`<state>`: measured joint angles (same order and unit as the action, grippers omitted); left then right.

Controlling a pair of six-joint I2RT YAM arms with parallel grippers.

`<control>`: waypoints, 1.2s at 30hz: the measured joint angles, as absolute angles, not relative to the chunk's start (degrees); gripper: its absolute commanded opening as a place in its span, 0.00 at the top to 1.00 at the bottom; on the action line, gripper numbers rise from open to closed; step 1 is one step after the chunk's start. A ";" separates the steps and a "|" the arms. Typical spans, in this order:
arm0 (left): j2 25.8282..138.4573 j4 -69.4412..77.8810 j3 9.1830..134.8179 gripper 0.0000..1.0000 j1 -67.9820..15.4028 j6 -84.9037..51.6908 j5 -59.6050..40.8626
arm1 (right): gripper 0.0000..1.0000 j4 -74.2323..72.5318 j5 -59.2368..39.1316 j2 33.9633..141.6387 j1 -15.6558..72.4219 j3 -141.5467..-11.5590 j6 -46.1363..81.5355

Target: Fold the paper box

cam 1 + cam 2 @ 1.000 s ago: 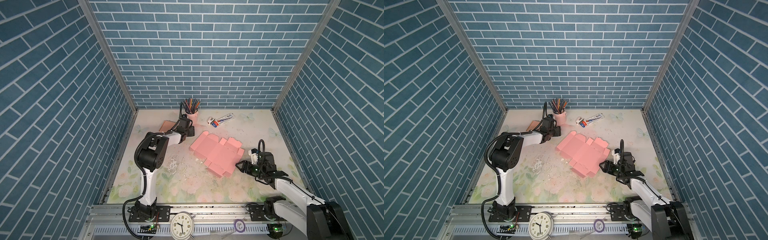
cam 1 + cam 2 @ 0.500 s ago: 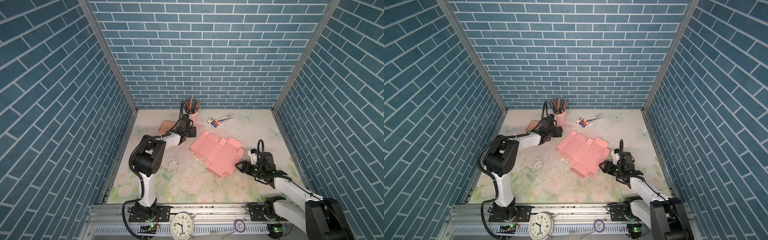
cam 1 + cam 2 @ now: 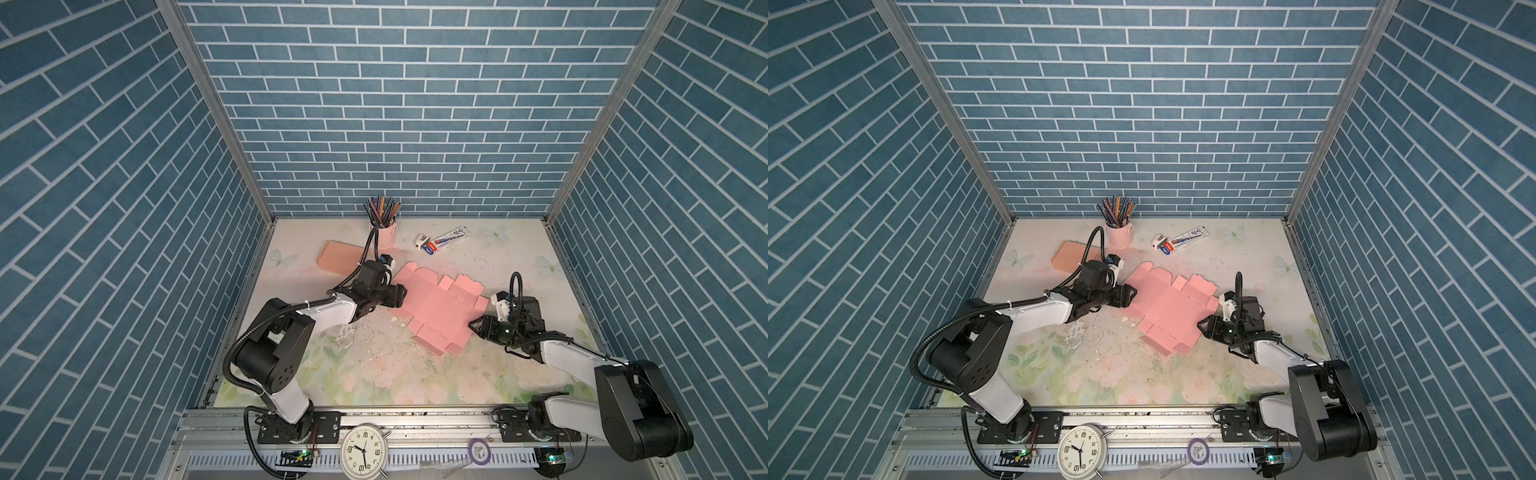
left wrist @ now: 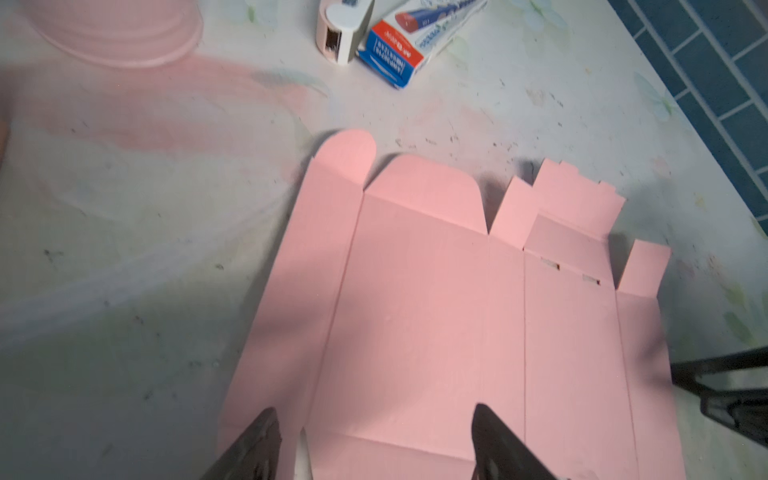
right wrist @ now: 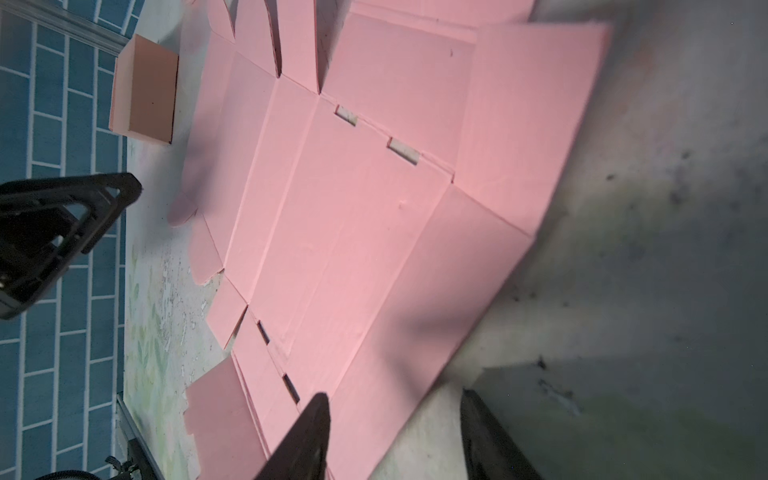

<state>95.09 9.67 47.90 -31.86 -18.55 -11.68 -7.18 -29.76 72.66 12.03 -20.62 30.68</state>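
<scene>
On the floral mat (image 3: 374, 374), flat pink paper box (image 3: 436, 307), creased, slotted

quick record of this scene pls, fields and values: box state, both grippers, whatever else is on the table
pink box blank: unfolded, lying flat on the table
left gripper: open, fingers astride one edge of the blank
right gripper: open, at the opposite edge
pencil cup: upright near the back wall
brown box: left of the cup, apart from the blank
pen carton: right of the cup
</scene>
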 measured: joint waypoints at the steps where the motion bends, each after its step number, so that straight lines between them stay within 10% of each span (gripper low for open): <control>1: 94.45 9.69 46.78 0.26 -32.23 -18.61 -11.86 | 0.53 -7.35 -29.78 73.52 12.03 -21.23 30.52; 22: 90.21 12.27 37.54 0.26 -33.12 -19.68 -12.69 | 0.75 -6.85 -29.12 85.03 12.03 -32.36 23.49; 36: 88.73 12.51 36.05 0.26 -31.64 -19.55 -12.99 | 0.58 -7.55 -32.34 91.53 12.03 -36.64 21.63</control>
<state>88.73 12.51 36.05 -31.64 -19.55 -12.99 -7.55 -32.34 91.53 12.03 -36.64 21.63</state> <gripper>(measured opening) 0.738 0.422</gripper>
